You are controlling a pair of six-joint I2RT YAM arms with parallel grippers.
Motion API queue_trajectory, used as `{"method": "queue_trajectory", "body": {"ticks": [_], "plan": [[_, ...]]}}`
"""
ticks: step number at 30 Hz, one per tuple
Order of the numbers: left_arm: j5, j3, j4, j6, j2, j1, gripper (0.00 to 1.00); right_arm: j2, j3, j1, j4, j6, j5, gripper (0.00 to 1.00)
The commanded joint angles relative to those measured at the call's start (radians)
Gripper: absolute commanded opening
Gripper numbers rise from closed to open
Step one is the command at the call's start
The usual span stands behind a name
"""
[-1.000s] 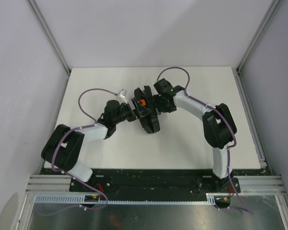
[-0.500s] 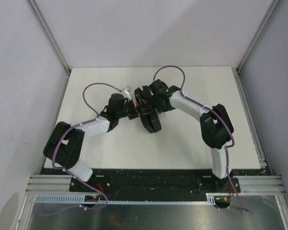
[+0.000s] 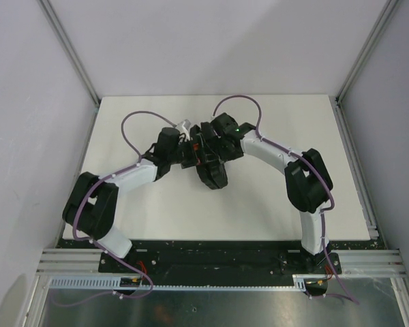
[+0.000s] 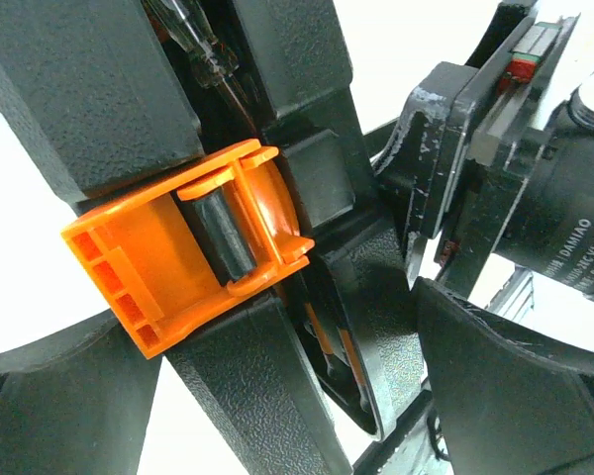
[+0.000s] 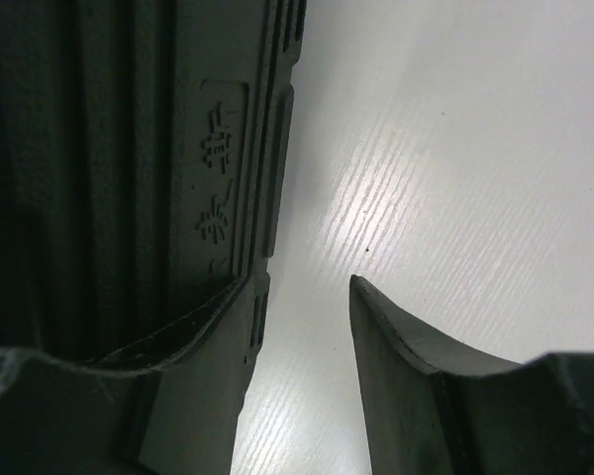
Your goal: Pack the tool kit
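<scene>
Black plastic case (image 3: 212,170) stands mid-way across the bench (image 3: 273,204), nearly closed on its tools (image 4: 325,341) — orange latch (image 4: 178,252) not yet snapped — with left gripper (image 4: 285,309) and right gripper (image 5: 302,282) both spread at its edges.

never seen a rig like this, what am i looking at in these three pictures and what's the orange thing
Two robot arms, left and right, are bolted at the near edge of a white table. The wide picture is from a camera above and behind them; the other two are from cameras on their wrists. Between them is a black tool case, not fully shut. The orange thing is its latch, unfastened, seen up close from the left wrist, with tools glimpsed in the gap. The left gripper has a finger either side of the case; whether it squeezes I cannot tell. The right gripper is open, one finger against the case's shell.
</scene>
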Motion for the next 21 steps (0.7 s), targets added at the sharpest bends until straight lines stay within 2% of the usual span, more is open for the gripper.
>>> {"method": "queue_trajectory", "body": {"ticks": [1, 4, 9, 12, 14, 16, 17, 18, 20, 21], "plan": [[0.076, 0.118, 0.139, 0.074, -0.03, -0.086, 0.99, -0.005, 0.063, 0.134, 0.084, -0.018, -0.254, 0.49], [0.058, 0.144, 0.083, 0.084, -0.024, -0.087, 0.97, 0.03, 0.119, 0.144, 0.021, -0.005, -0.228, 0.46], [0.04, 0.153, 0.027, 0.103, -0.034, -0.087, 0.69, 0.023, 0.108, 0.136, 0.026, 0.023, -0.215, 0.46], [0.031, 0.161, -0.003, 0.12, -0.036, -0.088, 0.58, 0.007, 0.084, 0.107, 0.053, 0.057, -0.264, 0.45], [0.025, 0.173, -0.031, 0.13, -0.034, -0.087, 0.42, -0.011, 0.055, 0.089, 0.089, 0.071, -0.302, 0.45], [0.025, 0.188, -0.054, 0.135, -0.031, -0.087, 0.34, -0.027, 0.029, 0.075, 0.12, 0.08, -0.329, 0.46], [0.022, 0.191, -0.059, 0.136, -0.032, -0.088, 0.34, -0.031, 0.023, 0.07, 0.129, 0.084, -0.338, 0.46], [0.02, 0.193, -0.063, 0.136, -0.033, -0.088, 0.4, -0.033, 0.019, 0.064, 0.136, 0.088, -0.352, 0.46], [0.015, 0.195, -0.07, 0.137, -0.034, -0.088, 0.6, -0.035, 0.01, 0.05, 0.149, 0.097, -0.383, 0.46], [0.016, 0.195, -0.073, 0.138, -0.034, -0.088, 0.67, -0.038, 0.003, 0.043, 0.158, 0.101, -0.396, 0.46]]}}
